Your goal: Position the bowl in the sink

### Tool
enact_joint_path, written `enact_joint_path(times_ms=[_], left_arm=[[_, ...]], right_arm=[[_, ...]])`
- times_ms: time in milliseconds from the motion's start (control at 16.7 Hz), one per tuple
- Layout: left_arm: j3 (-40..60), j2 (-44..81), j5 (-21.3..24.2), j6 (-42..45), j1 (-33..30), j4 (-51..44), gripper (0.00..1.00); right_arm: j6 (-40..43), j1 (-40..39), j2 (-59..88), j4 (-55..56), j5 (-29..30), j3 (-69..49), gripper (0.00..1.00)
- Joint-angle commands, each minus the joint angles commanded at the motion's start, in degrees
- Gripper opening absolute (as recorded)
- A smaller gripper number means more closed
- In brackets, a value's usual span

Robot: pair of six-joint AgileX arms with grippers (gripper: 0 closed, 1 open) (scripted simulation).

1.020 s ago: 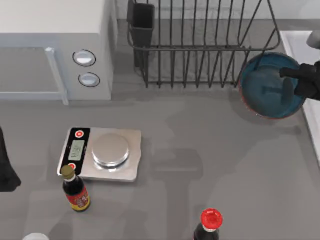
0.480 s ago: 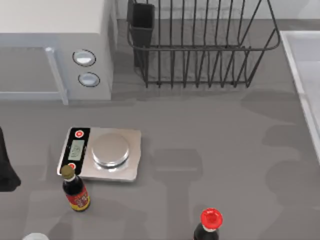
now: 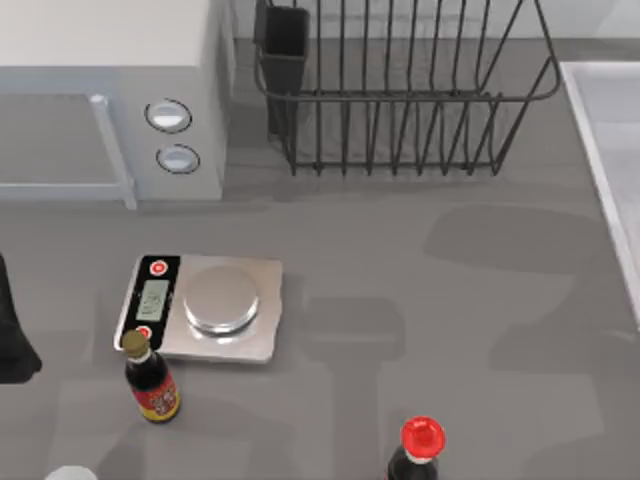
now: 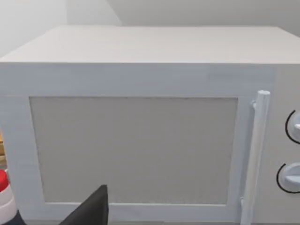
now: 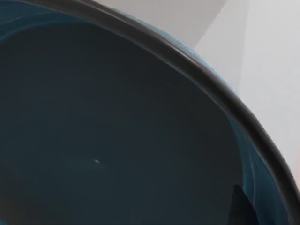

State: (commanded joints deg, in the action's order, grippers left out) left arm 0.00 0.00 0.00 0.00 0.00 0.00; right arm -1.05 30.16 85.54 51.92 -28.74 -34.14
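The bowl (image 5: 108, 136) is seen from very close in the right wrist view: a deep blue glazed inside under a dark rim. A dark fingertip (image 5: 241, 208) of my right gripper lies against its inner wall, holding the bowl. Pale flat surfaces show beyond the rim. The sink (image 3: 592, 140) is a pale basin with a raised light rim at the table's right edge, cut off by the top view's border. My left arm (image 3: 12, 345) is parked at the far left edge of the table, facing the microwave.
A white microwave (image 3: 110, 90) fills the back left and a black wire dish rack (image 3: 400, 90) stands at the back centre. A kitchen scale (image 3: 205, 305), a brown sauce bottle (image 3: 150, 380) and a red-capped bottle (image 3: 420, 450) stand towards the front.
One second ago the bowl hung in my right gripper by the rack's right end. Both have since left the top view to the right, and their shadow has shifted on the table.
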Motion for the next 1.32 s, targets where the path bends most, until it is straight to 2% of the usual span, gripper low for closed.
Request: enact_joint_path(times_ms=[360,540,720,1080,1320], left_arm=[[0.00,0.00,0.00,0.00,0.00,0.00,1.00],[0.00,0.00,0.00,0.00,0.00,0.00,1.00],[0.00,0.00,0.00,0.00,0.00,0.00,1.00],[0.00,0.00,0.00,0.00,0.00,0.00,1.00],[0.00,0.00,0.00,0.00,0.00,0.00,1.00]], right_arm=[[-0.06,-0.24,0.32,0.00,0.11,-0.22,0.00],[-0.06,-0.03,4.10,3.92,0.07,0.24,0.00],[-0.03,0.21,13.01,13.26,-0.09,1.27,0.00],[0.21,0.26,33.51,38.92,0.18,4.55,0.00],[0.22,0.10,40.97,46.93,0.50,6.00,0.00]])
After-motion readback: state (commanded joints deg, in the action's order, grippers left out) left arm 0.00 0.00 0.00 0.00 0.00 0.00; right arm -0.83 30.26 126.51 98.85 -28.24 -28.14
